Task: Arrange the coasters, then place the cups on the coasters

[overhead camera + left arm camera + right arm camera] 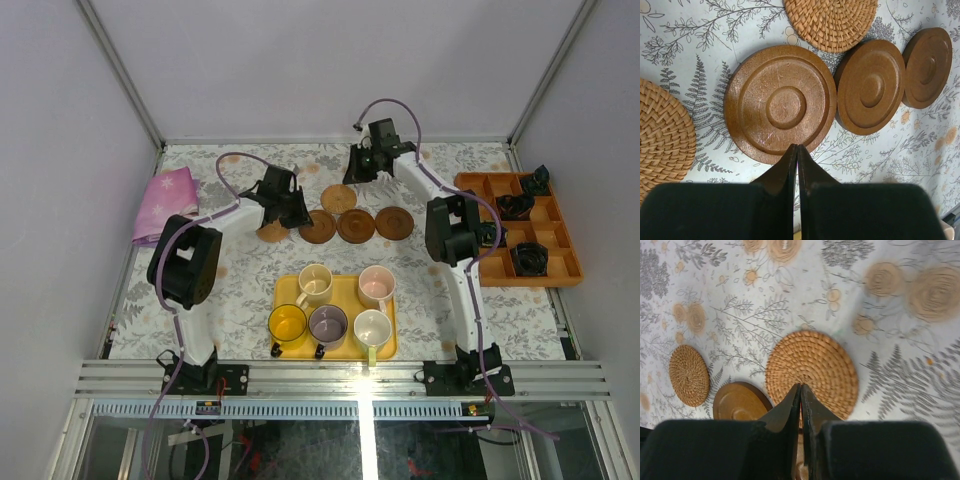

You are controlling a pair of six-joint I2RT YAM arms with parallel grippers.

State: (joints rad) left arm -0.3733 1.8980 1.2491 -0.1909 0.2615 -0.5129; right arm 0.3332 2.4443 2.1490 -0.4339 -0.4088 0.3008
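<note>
L tool (797,146): pressed together, tips over dark-brown round wooden coaster (780,103) | R tool (801,385): pressed together over tan round woven coaster (811,372)

5 coasters (356,225) lie flat: 2 woven, 3 brown in a row; 5 cups (328,322) upright on tray (345,293).

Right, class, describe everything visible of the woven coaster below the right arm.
The woven coaster is a round mat of tan fibre coiled in a spiral from its centre. It lies flat on the flowered tablecloth, just behind the row of dark wooden coasters. The right arm's jaws, shut, hang over its edge; contact cannot be told.
</note>
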